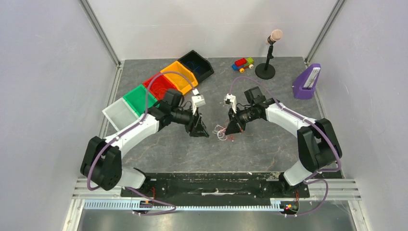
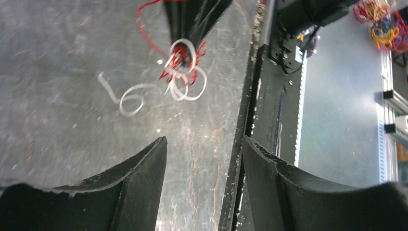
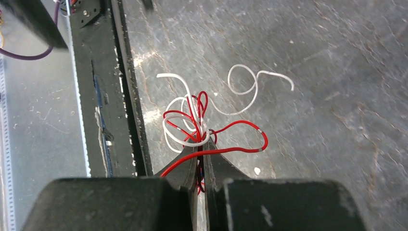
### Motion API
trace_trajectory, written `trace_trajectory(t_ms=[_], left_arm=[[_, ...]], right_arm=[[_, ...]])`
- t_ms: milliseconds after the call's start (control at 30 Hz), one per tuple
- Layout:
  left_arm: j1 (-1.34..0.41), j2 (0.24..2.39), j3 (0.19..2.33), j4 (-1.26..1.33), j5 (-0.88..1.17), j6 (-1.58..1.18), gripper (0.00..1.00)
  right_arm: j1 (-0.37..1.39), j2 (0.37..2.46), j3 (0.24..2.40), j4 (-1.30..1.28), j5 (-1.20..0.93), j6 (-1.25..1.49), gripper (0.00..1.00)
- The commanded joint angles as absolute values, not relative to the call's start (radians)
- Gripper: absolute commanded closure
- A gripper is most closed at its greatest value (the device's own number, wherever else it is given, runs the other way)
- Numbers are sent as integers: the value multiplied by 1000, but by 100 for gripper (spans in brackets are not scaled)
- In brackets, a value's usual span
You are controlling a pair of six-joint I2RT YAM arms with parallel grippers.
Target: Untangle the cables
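The cables [image 3: 192,122] are a small tangle of thin red and white wires held above the grey table, with one white strand curling off to the side. They also show in the top view [image 1: 222,133] and in the left wrist view [image 2: 180,77]. My right gripper [image 3: 201,144] is shut on the tangle, with red and white strands pinched between its tips; it shows in the top view [image 1: 230,131]. My left gripper [image 2: 204,144] is open and empty, a short way left of the tangle; in the top view [image 1: 201,132] it hangs well above the table.
A row of bins, white [image 1: 118,113], green, red, orange [image 1: 180,77] and black, stands at the back left. A toy car [image 1: 243,64], a microphone stand [image 1: 265,70] and a purple box [image 1: 306,82] are at the back right. The table's black front rail [image 3: 122,96] runs well in front of the tangle.
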State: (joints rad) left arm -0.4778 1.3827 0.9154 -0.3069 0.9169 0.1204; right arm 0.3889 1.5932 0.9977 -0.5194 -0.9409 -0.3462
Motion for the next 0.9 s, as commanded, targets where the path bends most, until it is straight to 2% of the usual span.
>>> trace_trajectory(t_ms=[0,200,400,700,800,867], left_arm=[[-545,1401,925,-186,941,180,36],[-564,1448,918,-188,968,361,36],[-577,1435,886,-169,1009,497,33],[-645,1421,869,-283,1007,707,39],[-653,1420,862,-267,997,703,47],[-653,1416,862,-253,996,686,60]], right_arm=[[428,1542,1002,-469,-1003,-296,100],[467,1516,1006,-483,-1078,-300,100],[504,1501,1028,-534,-1118,-348,99],[524,1489,1043,-529,-1134,-345,98],[523,1484,1040,-531,-1132,-343,98],[523,1481,1034,-531,-1127,-344,98]])
